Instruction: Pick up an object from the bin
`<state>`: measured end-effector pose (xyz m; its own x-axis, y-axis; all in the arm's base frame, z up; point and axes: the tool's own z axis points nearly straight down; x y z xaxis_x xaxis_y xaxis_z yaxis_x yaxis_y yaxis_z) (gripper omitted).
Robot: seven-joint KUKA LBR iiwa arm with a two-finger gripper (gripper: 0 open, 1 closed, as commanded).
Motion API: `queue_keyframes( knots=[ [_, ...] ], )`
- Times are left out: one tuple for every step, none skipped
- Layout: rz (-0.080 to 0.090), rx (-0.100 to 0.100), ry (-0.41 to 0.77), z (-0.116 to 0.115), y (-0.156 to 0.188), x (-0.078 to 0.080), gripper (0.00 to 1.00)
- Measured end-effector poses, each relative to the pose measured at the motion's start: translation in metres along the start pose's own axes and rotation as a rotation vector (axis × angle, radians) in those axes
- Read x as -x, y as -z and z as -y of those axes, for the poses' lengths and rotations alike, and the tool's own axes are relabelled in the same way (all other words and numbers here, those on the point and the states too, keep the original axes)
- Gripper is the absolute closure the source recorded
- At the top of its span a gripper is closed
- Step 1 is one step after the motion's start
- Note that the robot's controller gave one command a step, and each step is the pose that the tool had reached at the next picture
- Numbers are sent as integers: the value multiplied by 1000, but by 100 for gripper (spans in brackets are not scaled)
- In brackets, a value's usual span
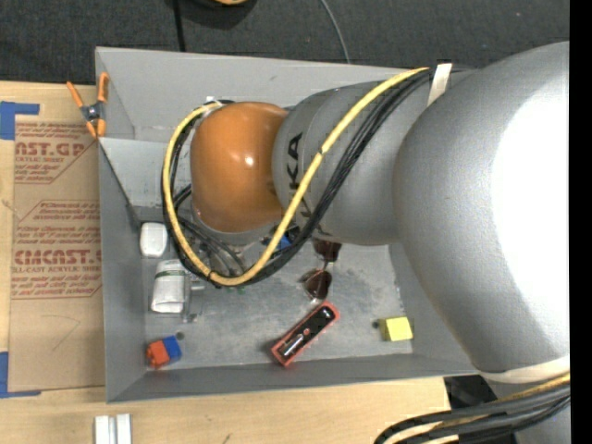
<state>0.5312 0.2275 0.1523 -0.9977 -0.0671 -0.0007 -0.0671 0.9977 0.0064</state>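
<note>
My gripper (162, 266) is hidden under the orange dome near the bin's left wall. Its fingertips are out of sight, so I cannot tell whether it is open. A white case and a clear bottle-like thing lie by the left wall. A small red and blue block (163, 351) lies just below them in the front left corner, not touching. A flat red and black oblong thing (303, 334) lies slantwise on the floor at the front middle.
A yellow cube (397, 328) sits at the front right. A dark brown rounded piece (317, 281) lies by the arm's edge in the middle, and a bit of something blue (289, 239) peeks out under the cables. The arm hides the bin's back and right.
</note>
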Motion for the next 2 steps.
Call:
queue_keyframes(
  knots=[
    [-13, -4, -6, -2, 20, 1, 100],
    [-10, -3, -14, -1, 73, -7, 100]
  ],
)
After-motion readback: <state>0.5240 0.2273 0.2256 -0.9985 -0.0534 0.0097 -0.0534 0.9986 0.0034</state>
